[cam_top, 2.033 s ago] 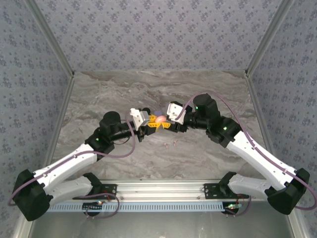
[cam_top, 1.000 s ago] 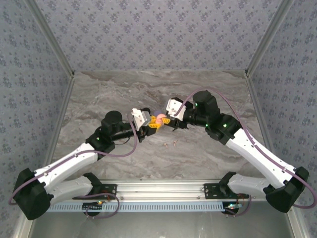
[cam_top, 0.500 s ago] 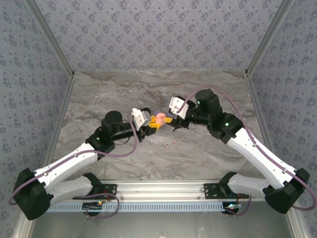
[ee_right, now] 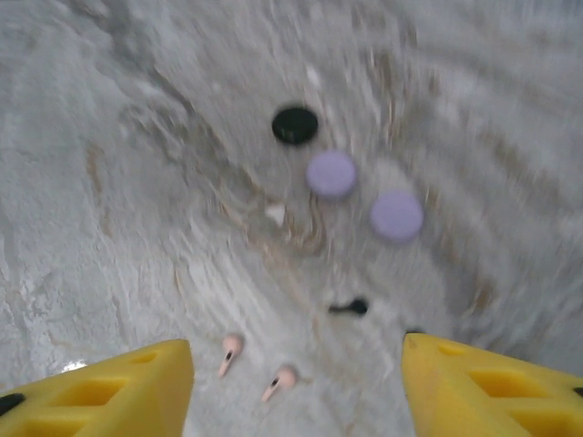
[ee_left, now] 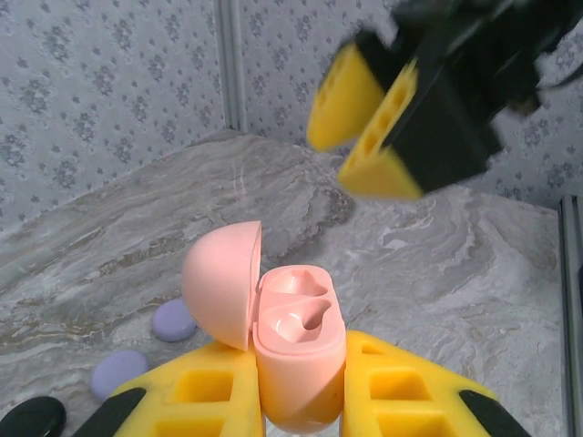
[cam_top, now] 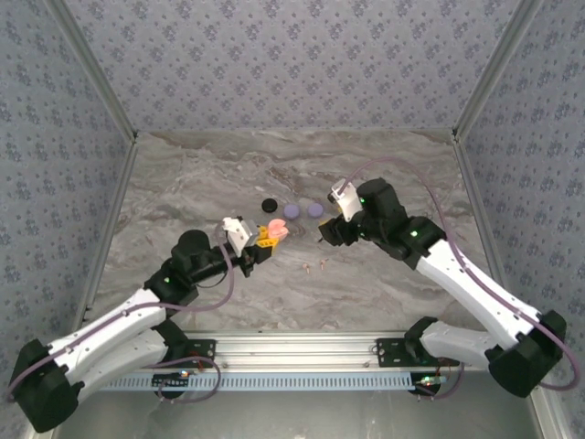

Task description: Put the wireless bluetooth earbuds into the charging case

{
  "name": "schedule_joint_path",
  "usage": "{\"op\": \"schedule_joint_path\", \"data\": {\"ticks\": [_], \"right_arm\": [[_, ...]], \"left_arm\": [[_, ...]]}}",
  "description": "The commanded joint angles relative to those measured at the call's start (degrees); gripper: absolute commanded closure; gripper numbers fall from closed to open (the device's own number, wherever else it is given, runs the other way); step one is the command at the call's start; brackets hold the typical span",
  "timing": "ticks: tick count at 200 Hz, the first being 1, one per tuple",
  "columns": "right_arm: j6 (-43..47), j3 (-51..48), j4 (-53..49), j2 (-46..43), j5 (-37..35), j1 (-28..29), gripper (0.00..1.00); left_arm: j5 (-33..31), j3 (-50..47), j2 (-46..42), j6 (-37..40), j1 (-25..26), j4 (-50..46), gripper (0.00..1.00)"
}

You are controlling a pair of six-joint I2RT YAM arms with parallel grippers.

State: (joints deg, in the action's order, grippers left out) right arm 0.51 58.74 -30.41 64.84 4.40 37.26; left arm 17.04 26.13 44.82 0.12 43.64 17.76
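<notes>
Left tool (cam_top: 263, 239) clamps open-lidded pink case (ee_left: 299, 360); right tool (ee_right: 296, 353) agape, empty; discs (ee_right: 331, 174) beyond.

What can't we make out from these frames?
- Top view: pink earbuds are too small to tell which way they lie.
- Left wrist view: the sides of the charging case are covered by the jaws of the left gripper. The right gripper is blurred.
- Right wrist view: blurred. The pale speck near the lilac discs is unidentifiable.
</notes>
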Motion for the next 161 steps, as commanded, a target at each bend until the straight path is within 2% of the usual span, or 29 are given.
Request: {"op": "schedule_joint_path", "data": {"ticks": [1,44,88,110,161], "right_arm": [[-14.0,-1.1,-6.3,5.1,-2.2,0.7,0.42],[-20.8,1.5,-10.8,17.7,-8.0,3.8,0.46],[-23.0,5.0,-11.7,28.4,-7.3,4.1,0.51],[-23.1,6.7,-10.7,32.7,-4.8,4.3,0.54],[-23.7,8.6,-11.2,37.7,-3.4,4.9,0.56]], "left_arm": [[-2.1,-0.5,-3.2,-2.1,0.3,1.2,1.0],[-2.5,-0.6,-5.2,-1.8,0.4,0.2,1.0],[-2.9,-0.8,-5.9,-1.6,0.4,-0.8,1.0],[-3.1,-0.9,-6.3,-1.5,0.4,-0.8,1.0],[-3.7,-1.0,-6.7,-1.0,0.3,-1.4,1.0]]}}
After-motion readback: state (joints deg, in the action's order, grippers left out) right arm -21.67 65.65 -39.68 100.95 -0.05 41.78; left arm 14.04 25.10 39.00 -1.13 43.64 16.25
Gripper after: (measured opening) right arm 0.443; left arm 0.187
